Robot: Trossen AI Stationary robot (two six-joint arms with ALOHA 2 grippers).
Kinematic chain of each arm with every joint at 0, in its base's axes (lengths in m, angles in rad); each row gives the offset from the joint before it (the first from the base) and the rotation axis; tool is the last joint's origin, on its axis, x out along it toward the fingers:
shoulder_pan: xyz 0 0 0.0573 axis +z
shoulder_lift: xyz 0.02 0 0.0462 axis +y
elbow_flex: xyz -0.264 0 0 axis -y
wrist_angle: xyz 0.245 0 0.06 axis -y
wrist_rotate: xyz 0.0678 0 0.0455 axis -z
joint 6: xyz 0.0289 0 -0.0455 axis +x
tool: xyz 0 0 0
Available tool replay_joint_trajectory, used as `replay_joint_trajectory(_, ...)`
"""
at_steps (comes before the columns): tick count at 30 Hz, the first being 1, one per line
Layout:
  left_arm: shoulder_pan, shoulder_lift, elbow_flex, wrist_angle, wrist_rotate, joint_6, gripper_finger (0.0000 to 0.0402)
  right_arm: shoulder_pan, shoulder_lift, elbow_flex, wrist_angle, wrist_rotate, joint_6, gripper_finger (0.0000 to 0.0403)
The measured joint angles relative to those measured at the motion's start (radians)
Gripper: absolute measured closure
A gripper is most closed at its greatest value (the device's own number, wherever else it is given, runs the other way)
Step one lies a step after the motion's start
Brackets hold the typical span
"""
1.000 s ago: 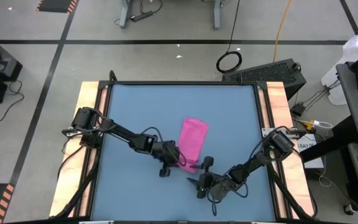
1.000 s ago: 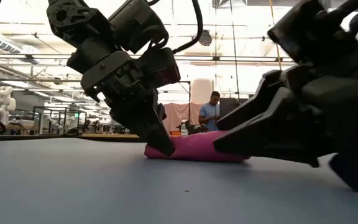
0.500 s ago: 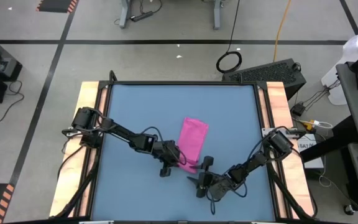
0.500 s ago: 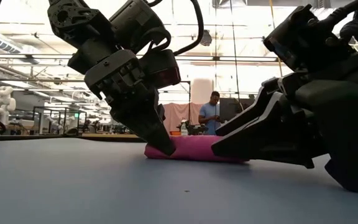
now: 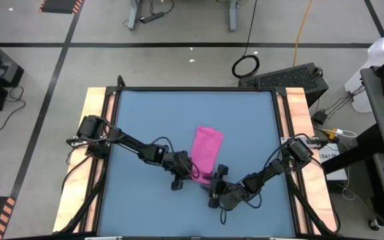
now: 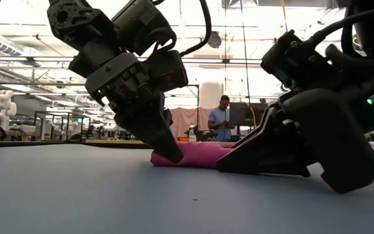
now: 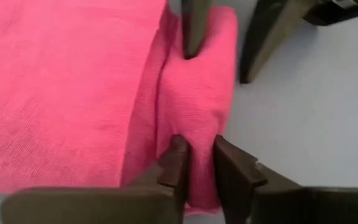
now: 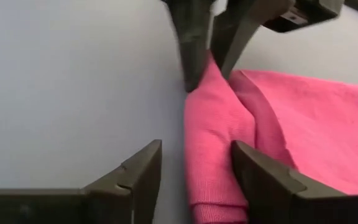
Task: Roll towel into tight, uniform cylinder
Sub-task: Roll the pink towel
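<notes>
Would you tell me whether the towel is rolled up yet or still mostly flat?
Mostly flat: the towel lies spread, with only its near end turned into a small roll, pinched by the left gripper.

Only real change is the right pincer (image 5: 213, 185): it slides in toward the towel (image 5: 206, 149) and now sits right at the rolled near end, one finger (image 8: 263, 177) pressing on the roll and the other (image 8: 132, 175) on bare table (image 5: 145, 113). Before, it was just beside the cloth.
</notes>
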Motion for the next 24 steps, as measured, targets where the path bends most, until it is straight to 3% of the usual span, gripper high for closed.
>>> replay_joint_trajectory(9,-0.061,-0.040,-0.002,-0.029,-0.081,0.060,0.0176,-0.003,-0.001,-0.001,-0.056,0.013,0.100,0.0297)
replay_joint_trajectory(13,-0.129,-0.074,-0.005,-0.054,-0.195,0.145,0.0122,-0.003,-0.002,-0.001,-0.053,0.009,0.135,0.0326)
replay_joint_trajectory(19,-0.249,-0.058,-0.004,-0.024,-0.500,0.265,0.0099,-0.004,-0.001,-0.002,-0.041,-0.012,0.225,0.0344)
replay_joint_trajectory(24,-0.305,-0.033,-0.004,0.001,-0.621,0.277,0.0098,-0.007,-0.003,-0.002,-0.019,-0.072,0.287,0.0345)
